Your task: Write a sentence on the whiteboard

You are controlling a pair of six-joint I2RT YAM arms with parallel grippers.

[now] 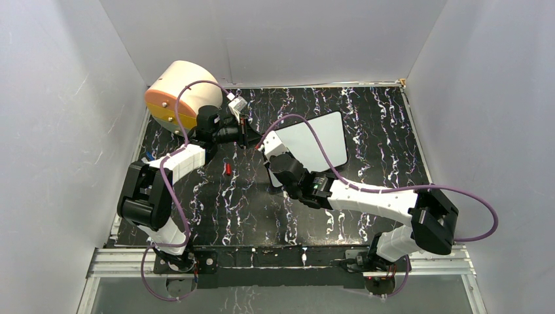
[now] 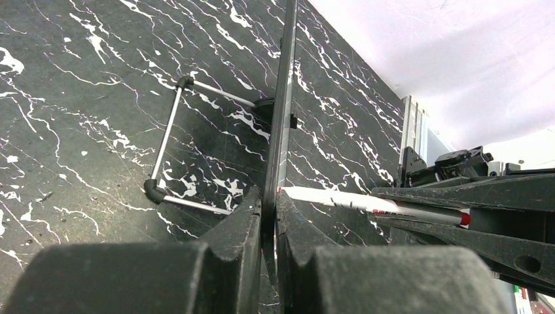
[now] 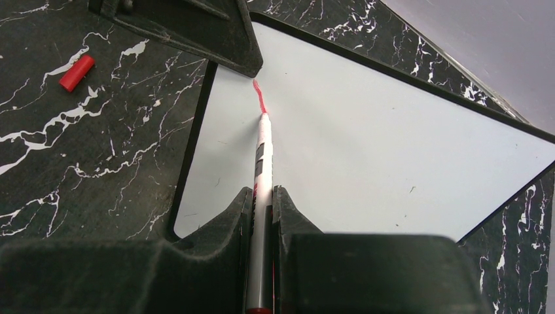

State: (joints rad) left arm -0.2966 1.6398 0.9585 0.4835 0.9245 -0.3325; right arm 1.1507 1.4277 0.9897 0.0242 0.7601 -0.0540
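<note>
The whiteboard (image 1: 316, 139) stands tilted on the dark marble table, propped by a wire stand (image 2: 169, 140). In the left wrist view the whiteboard (image 2: 283, 111) shows edge-on, and my left gripper (image 2: 268, 199) is shut on its edge. My right gripper (image 3: 262, 193) is shut on a white marker (image 3: 262, 160) with its red tip touching the whiteboard (image 3: 379, 137) near the left edge. One short red stroke (image 3: 258, 95) is the only part of the sentence showing. In the top view the left gripper (image 1: 252, 139) and the right gripper (image 1: 271, 156) are close together.
A beige drum (image 1: 177, 97) lies at the back left, behind the left arm. The marker's red cap (image 1: 227, 169) lies loose on the table left of the board, also seen as the cap (image 3: 76, 72) in the right wrist view. Grey walls enclose the table.
</note>
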